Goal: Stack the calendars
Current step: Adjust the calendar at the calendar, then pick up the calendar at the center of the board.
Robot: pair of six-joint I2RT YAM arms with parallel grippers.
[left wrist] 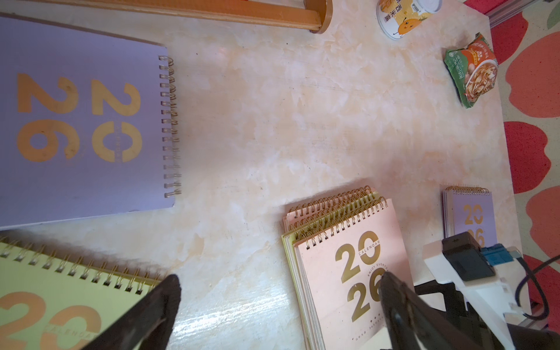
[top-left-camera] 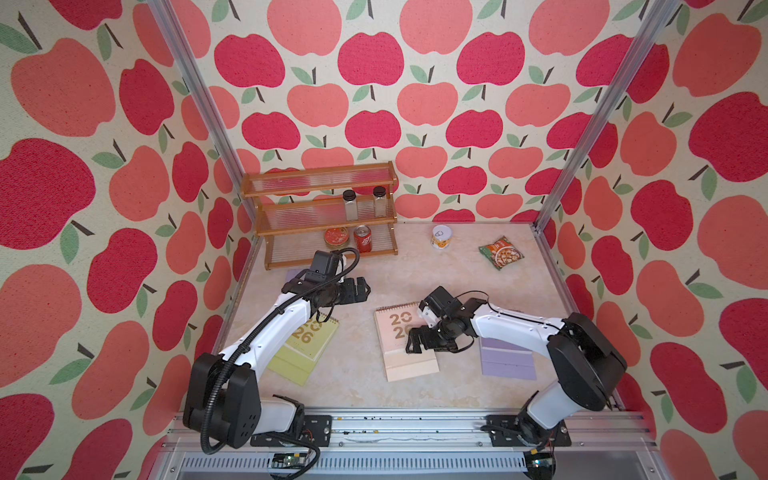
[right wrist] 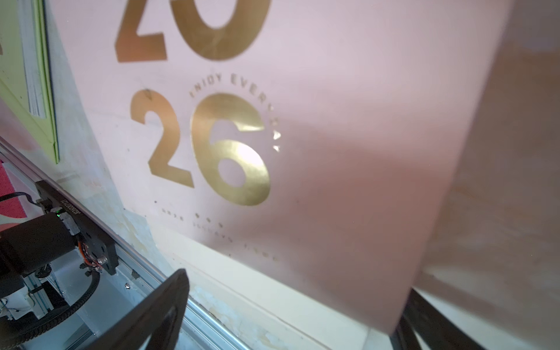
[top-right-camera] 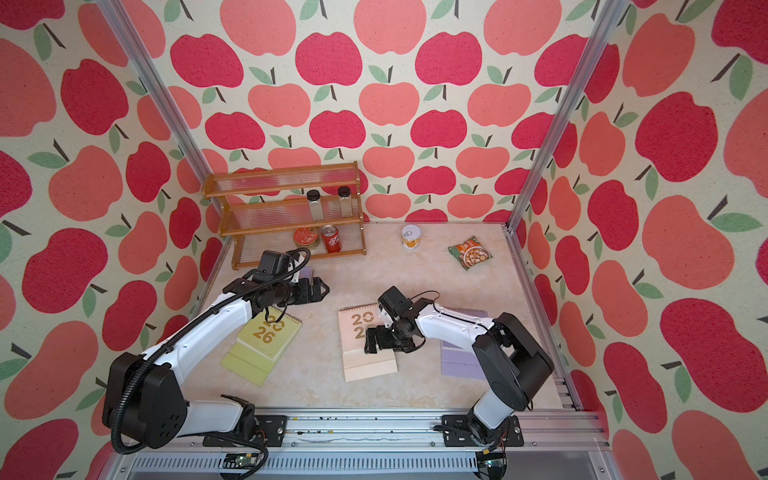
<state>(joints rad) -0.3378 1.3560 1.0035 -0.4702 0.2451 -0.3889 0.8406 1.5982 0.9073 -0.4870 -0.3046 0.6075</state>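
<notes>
A stack of calendars (top-left-camera: 399,332) lies mid-table, pale pink on top, with a yellow-green and another pink edge showing under it in the left wrist view (left wrist: 348,266). My right gripper (top-left-camera: 412,343) hangs open low over this stack's near half. Its fingers (right wrist: 163,303) straddle the pink cover (right wrist: 318,145), whose corner hides part of one finger. A yellow-green calendar (top-left-camera: 305,347) lies at the left under my left arm. A lilac calendar (top-left-camera: 508,360) lies at the right, and another lilac one (left wrist: 85,121) lies near the rack. My left gripper (top-left-camera: 365,291) hovers open and empty over bare table (left wrist: 278,303).
A wooden rack (top-left-camera: 324,216) at the back left holds two jars, a red can and a flat tin. A white can (top-left-camera: 441,237) and a green snack packet (top-left-camera: 500,252) sit at the back right. A metal rail (top-left-camera: 395,428) runs along the front edge.
</notes>
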